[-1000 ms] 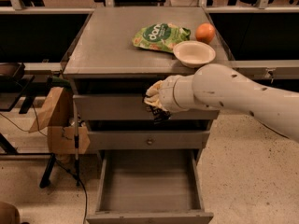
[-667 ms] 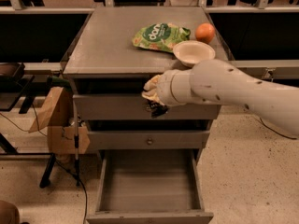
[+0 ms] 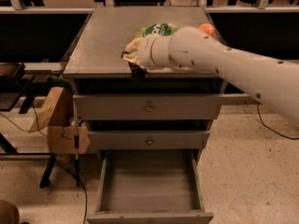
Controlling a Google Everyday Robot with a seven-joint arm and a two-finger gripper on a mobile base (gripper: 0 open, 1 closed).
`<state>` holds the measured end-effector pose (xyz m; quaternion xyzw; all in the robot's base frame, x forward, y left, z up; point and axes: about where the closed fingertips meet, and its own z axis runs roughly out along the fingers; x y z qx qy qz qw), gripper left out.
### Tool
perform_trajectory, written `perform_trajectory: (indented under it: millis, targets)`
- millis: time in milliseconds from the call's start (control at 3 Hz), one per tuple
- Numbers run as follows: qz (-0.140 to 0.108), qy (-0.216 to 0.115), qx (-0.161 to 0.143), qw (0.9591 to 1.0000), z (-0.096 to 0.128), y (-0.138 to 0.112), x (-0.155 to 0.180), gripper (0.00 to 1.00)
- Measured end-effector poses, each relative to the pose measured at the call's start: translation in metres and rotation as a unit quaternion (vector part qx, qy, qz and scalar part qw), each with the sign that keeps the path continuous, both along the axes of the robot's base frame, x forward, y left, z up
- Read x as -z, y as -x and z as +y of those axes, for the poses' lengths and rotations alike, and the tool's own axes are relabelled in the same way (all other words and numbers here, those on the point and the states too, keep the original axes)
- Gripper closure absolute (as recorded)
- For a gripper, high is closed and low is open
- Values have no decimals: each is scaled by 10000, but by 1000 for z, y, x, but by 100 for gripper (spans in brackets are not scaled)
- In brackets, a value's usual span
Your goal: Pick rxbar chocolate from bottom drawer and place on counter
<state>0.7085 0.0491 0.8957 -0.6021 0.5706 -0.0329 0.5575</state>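
Note:
My gripper [image 3: 134, 63] is at the end of the white arm, just above the front edge of the counter [image 3: 100, 38]. It is shut on the rxbar chocolate [image 3: 137, 70], a small black wrapper that sticks out below the fingers at the counter's front lip. The bottom drawer [image 3: 147, 183] is pulled open below, and its grey floor shows nothing in it.
A green-and-white snack bag [image 3: 158, 30] and an orange fruit [image 3: 207, 29] lie on the counter's back right, partly behind my arm. The two upper drawers [image 3: 148, 108] with round knobs are shut. A cardboard piece and a stand [image 3: 55, 118] are left of the cabinet.
My gripper has risen with the black bar from in front of the top drawer to the counter's front edge. The arm now hides the white bowl.

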Motion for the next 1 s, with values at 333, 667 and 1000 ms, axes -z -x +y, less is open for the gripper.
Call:
perform_trajectory:
  millis: [333, 667, 1000]
  targets:
    - [-625, -304, 99, 9975, 3, -24, -65, 100]
    - [-1072, -471, 72, 9931, 8, -50, -128, 100]
    - [-1178, -630, -107, 9910, 33, -85, -146, 100]
